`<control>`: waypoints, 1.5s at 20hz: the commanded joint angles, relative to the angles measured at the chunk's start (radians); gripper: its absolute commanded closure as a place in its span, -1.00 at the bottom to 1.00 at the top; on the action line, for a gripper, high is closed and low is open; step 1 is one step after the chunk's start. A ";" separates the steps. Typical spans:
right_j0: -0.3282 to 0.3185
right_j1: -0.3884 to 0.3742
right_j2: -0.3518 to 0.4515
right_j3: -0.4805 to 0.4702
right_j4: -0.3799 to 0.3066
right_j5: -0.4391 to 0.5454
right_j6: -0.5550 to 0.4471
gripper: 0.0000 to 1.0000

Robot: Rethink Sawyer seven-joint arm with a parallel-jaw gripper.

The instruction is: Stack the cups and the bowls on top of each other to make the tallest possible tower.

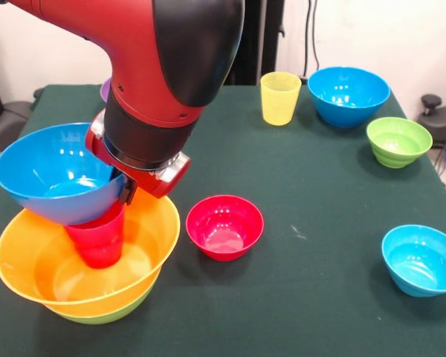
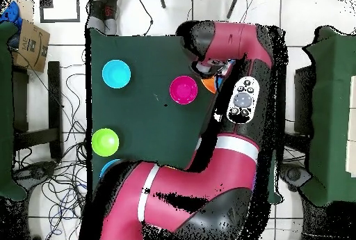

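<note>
Tower (image 1: 89,279) sits at the desk's (image 1: 312,193) near corner in the front view: large orange bowl (image 1: 30,271) nested over a lime-green bowl (image 1: 97,316), red cup (image 1: 97,242) standing mouth-up inside the orange one, long axis near vertical. I'm mid-placement, I'd say: medium blue bowl (image 1: 52,178) is at the cup's top, mouth up but tipped toward the camera, so its axis leans off the cup's. Fingers (image 1: 126,190) pinch the blue bowl's rim on its right side (one finger inside, one outside, as best I can see). Whether the bowl already bears on the cup I can't tell. Next move needs the bowl levelled and centred over the cup before I let go, else it slides into the orange bowl.

Beyond: small red bowl (image 1: 224,227) just beside the tower, small blue bowl (image 1: 421,260) well apart, then ribbed green bowl (image 1: 398,141), yellow cup (image 1: 280,97) and second blue bowl (image 1: 348,95) at the far edge, all mouth-up.
</note>
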 commanded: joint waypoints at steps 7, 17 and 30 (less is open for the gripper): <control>0.012 0.019 0.053 0.144 0.003 -0.076 0.116 1.00; 0.012 0.018 0.056 0.149 0.013 -0.082 0.119 1.00; 0.015 0.022 0.054 0.065 0.028 0.016 0.098 1.00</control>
